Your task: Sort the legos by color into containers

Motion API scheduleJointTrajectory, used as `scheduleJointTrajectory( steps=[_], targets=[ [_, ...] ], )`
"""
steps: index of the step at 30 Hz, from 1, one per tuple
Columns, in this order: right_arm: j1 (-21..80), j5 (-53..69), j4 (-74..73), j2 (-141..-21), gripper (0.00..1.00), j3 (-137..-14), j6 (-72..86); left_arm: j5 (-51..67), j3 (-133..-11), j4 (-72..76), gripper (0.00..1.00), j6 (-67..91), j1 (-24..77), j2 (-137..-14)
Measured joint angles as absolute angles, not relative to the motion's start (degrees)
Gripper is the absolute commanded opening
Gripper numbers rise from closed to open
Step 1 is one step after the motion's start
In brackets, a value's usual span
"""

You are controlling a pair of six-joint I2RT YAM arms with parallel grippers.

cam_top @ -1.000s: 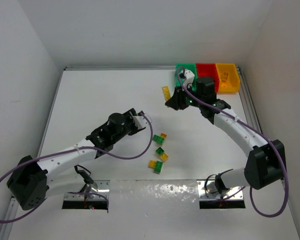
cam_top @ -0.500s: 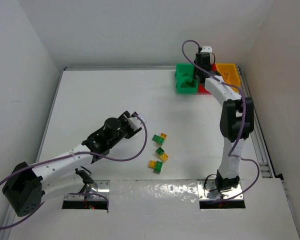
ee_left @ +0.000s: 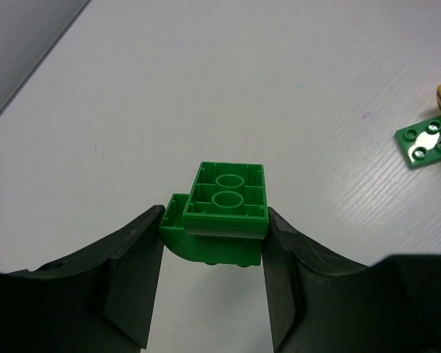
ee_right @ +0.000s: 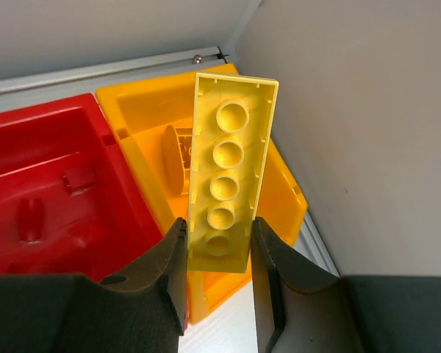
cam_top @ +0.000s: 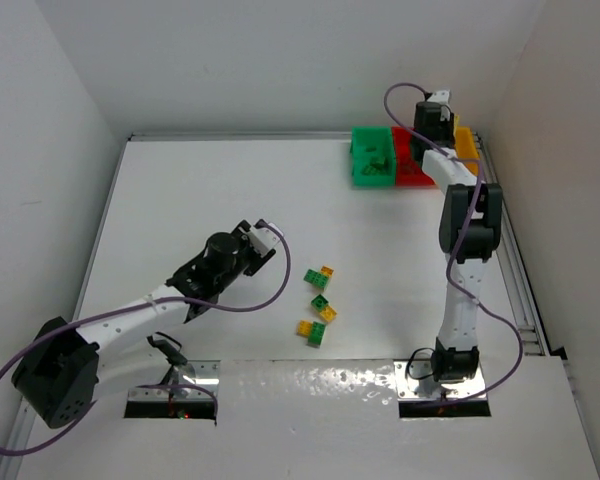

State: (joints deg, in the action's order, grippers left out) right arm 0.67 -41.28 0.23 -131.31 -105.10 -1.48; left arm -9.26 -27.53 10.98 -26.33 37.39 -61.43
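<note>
Clenched on the near end of a long yellow plate [ee_right: 231, 154], the right gripper [ee_right: 218, 228] hangs over the yellow bin [ee_right: 136, 110] at the far right corner of the table [cam_top: 180, 200]. The plate's long axis runs straight out from the jaws toward the back wall. Its free end is over the bin, and its hollow underside with a row of round tubes faces the wrist camera. One yellowish piece already lies in that bin. What the red bin [ee_right: 29, 125] holds I cannot tell; the green bin holds green pieces. The left gripper [ee_left: 213, 220] grasps a green brick [ee_left: 224, 195] above the table, underside up, well apart from the bins. A cluster of loose legos [cam_top: 320, 305], green and yellow, waits at mid-table, so I judge the sorting partly done, with this drop, the green brick and that cluster left.
</note>
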Motion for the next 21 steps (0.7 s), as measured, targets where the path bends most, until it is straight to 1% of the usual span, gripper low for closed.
scheduleJointTrajectory(
  steps=[3, 6, 9, 14, 17, 18, 21],
  targets=[
    [-0.05, -41.87, 1.32, -134.85, 0.07, -107.26, -4.36, -8.97, -27.55, 11.03, 0.00, -26.04, 36.23, -63.35],
    [-1.78, -41.74, 1.39, -137.40, 0.17, -108.38, -6.24, -8.47, -27.92, 11.18, 0.00, -26.06, 35.48, -65.41],
    [-3.51, -40.86, 1.48, -138.26, 0.29, -108.38, -7.62, -7.88, -28.88, 11.46, 0.00, -26.28, 34.85, -67.46],
    [-5.41, -38.89, 3.16, -138.30, 0.55, -108.53, -8.97, -7.31, -30.50, 12.80, 0.00, -26.74, 34.37, -69.36],
    [-5.26, -38.13, 4.05, -138.30, 0.63, -108.88, -9.85, -6.87, -30.79, 13.56, 0.00, -26.76, 34.37, -69.47],
    [-5.15, -37.69, 4.32, -138.30, 0.67, -108.88, -10.04, -6.72, -30.81, 13.61, 0.00, -26.74, 34.37, -69.47],
    [-4.82, -36.32, 4.23, -138.28, 0.71, -108.84, -10.13, -6.28, -30.81, 13.56, 0.00, -26.72, 34.37, -69.47]
  ],
)
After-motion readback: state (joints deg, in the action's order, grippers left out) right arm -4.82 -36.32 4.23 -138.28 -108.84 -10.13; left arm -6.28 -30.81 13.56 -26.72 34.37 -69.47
